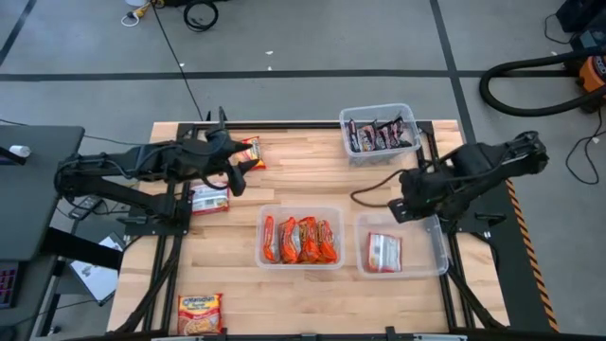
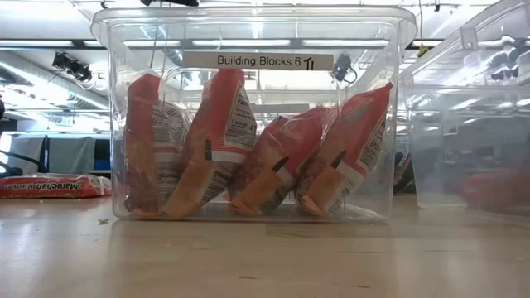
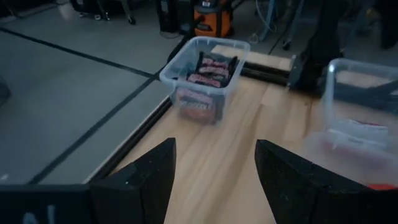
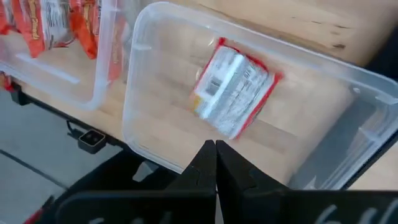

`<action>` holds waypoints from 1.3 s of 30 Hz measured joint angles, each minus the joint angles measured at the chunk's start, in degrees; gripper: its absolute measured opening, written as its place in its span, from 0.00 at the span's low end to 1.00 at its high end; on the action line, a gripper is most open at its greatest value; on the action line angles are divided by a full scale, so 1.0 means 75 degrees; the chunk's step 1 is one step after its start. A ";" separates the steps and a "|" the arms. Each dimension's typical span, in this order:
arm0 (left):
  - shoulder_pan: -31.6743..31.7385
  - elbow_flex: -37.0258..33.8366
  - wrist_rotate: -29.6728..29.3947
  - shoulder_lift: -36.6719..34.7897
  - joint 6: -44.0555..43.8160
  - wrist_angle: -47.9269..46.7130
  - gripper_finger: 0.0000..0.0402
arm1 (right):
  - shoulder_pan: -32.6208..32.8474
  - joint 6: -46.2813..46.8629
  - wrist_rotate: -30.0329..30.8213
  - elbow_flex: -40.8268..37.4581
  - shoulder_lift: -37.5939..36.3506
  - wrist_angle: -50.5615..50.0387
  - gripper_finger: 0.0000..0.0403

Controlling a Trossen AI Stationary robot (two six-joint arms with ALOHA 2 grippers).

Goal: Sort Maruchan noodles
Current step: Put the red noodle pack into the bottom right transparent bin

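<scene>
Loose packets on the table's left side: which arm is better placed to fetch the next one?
Left. Its open gripper hangs beside two loose packets. The right gripper is shut, empty, across the table by the bin.

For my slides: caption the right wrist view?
Shut right gripper above a clear bin holding one silver-white noodle packet.

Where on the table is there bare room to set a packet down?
Bare wood lies between the dark-packet bin and the orange-packet bin, and along the near edge right of the yellow packet. It is crowded around the left claw, where two packets lie, and at the right claw over the third bin.
</scene>
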 joint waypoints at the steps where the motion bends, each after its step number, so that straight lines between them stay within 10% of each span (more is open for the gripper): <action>1: 0.0065 -0.0003 0.0025 0.0005 0.0183 0.0002 0.55 | 0.0095 0.0026 0.0010 0.0003 0.0066 0.0048 0.01; 14: 0.0945 -0.0003 0.1067 -0.0047 0.1185 -0.0804 0.55 | 0.0906 -0.0304 -0.1194 -0.0830 0.1567 0.0265 0.22; 25: 0.1194 0.0000 0.1071 -0.0345 0.1214 -0.1769 0.55 | 0.1114 0.2006 -0.0641 -0.4252 0.0050 0.3510 0.50; 39: 0.1271 0.0000 0.1205 -0.0817 0.0753 -0.1791 0.55 | 0.1117 0.1781 -0.0367 -0.5978 -0.0005 0.5441 0.52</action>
